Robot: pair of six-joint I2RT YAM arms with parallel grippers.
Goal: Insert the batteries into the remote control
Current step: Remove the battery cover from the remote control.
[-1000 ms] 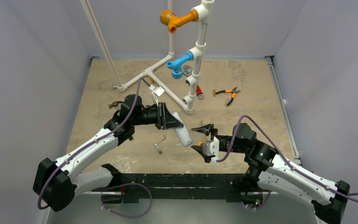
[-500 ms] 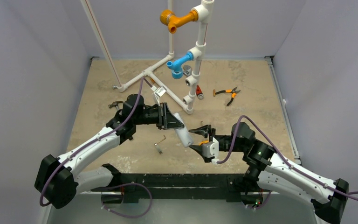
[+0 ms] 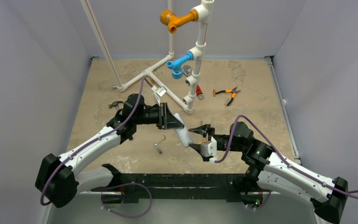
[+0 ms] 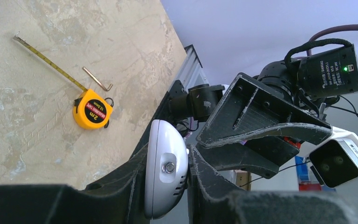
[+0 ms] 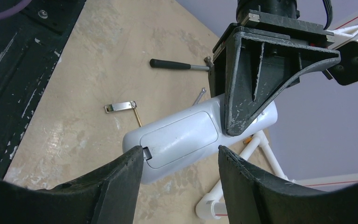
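While left hand (image 4: pixel 168 158) clamps remote control (image 5: pixel 177 137), right hand (image 5: pixel 181 161) brackets its end

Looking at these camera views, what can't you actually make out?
- Batteries: none identifiable in any view.
- Remote control: button side turned away in the right wrist view, clamped in the left gripper in the left wrist view.
- Tape measure: missing from the top view, probably behind the left arm.

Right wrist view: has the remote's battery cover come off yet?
No, the battery cover sits closed, flush in the back of the remote control.
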